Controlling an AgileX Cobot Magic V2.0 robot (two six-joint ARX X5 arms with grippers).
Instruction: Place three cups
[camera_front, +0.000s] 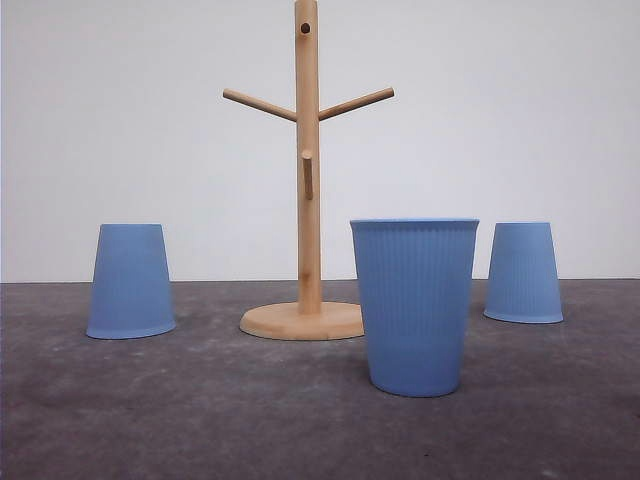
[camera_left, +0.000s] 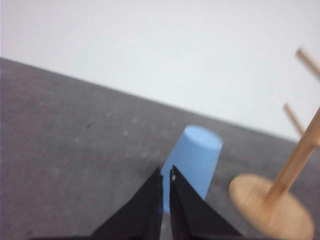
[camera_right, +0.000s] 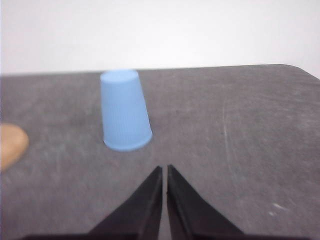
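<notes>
Left hand (camera_left: 166, 176) fingertips hide the blurred inverted cup's (camera_left: 192, 160) rim.

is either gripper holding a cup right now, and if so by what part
Nothing is held. The left gripper and right gripper both have their jaws shut on nothing, each short of an upside-down cup.

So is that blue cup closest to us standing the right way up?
Yes. The front cup stands upright: its wide rim faces up and the narrow base sits on the table, unlike the two inverted cups behind.
</notes>
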